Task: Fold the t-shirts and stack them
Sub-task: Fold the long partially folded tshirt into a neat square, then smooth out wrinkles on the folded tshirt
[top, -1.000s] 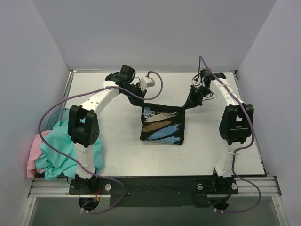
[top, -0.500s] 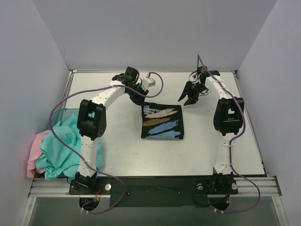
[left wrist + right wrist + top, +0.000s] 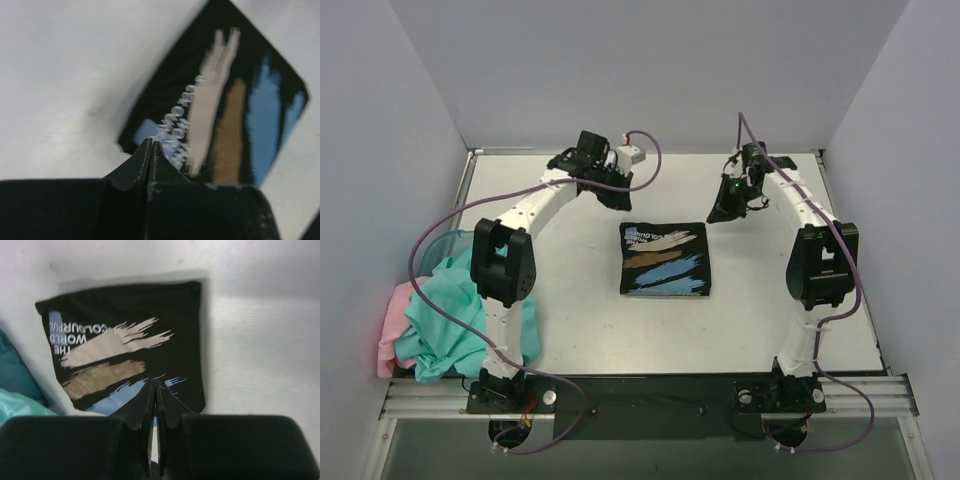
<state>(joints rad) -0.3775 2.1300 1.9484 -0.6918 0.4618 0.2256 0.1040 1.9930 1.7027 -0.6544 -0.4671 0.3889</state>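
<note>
The left gripper [image 3: 151,145] and right gripper [image 3: 154,386] are pressed together and empty, and the black t-shirt [image 3: 664,259] ahead of their tips looks soft and floppy, best pinched by its corners.

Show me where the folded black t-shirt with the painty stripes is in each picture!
Top view: the black t-shirt lies folded in the middle of the picture.
Left wrist view: it fills the upper right, beyond the left claw.
Right wrist view: it sits in the middle, above the right claw.
Shared landmark: its blue-and-beige print with white letters.
</note>
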